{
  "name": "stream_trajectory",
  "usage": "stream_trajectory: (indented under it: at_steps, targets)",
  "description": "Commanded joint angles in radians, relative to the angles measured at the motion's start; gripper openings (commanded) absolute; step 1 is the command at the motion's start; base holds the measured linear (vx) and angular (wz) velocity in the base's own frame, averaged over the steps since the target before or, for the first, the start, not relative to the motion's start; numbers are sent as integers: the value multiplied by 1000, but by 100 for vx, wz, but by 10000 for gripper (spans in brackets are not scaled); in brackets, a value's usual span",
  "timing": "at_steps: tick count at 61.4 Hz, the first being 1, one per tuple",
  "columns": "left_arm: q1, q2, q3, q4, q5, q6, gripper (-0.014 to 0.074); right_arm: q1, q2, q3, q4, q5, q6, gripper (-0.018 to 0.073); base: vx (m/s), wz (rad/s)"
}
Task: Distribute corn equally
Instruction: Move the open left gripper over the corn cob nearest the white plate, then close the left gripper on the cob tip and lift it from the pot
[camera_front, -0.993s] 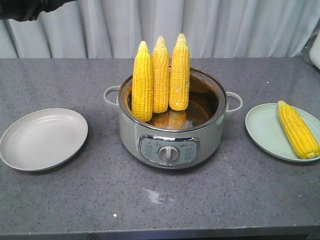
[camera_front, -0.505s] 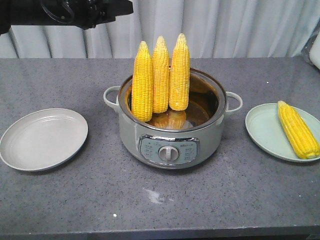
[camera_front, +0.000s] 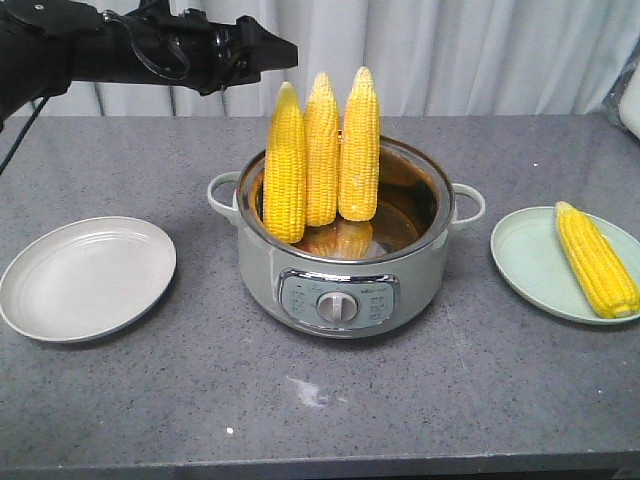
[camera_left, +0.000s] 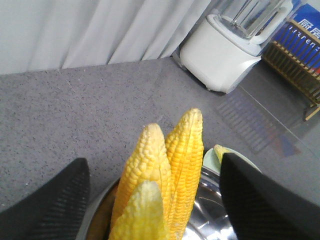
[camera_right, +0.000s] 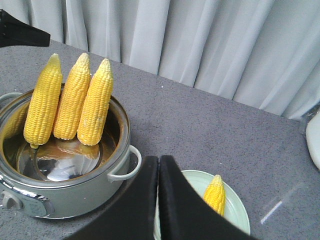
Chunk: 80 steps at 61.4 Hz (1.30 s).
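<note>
Left wrist view: left claw (camera_left: 152, 161) spread wide near the corn (camera_left: 185, 150); right claw (camera_right: 158, 162) pressed together, seemingly empty.

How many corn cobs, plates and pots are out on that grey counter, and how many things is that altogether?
Corn cobs: 4
Plates: 2
Pot: 1
Total: 7
</note>
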Motion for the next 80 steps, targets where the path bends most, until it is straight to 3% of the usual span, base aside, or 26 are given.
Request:
stream_trajectory:
  at_steps: [1, 35, 45, 64, 80]
  targets:
    - [-16, -46, -34, -50, -9, -8, 528, -5, -4, -20, 18, -56, -9, -8, 0, 0]
    - [-34, 2, -34, 4, 72, -14, 498, -5, -4, -20, 18, -56, -8, -8, 0, 0]
    - [-34, 2, -34, 4, 87, -14, 377, -5, -4, -20, 19, -56, -8, -8, 0, 0]
    - [-34, -6, -34, -1, 120, -14, 0, -5, -4, -20, 20, -47, -2, -8, 0, 0]
    - [-33, -93, -35, 1, 116, -14, -8, -5, -4, -20, 23, -28, -1, -8, 0, 0]
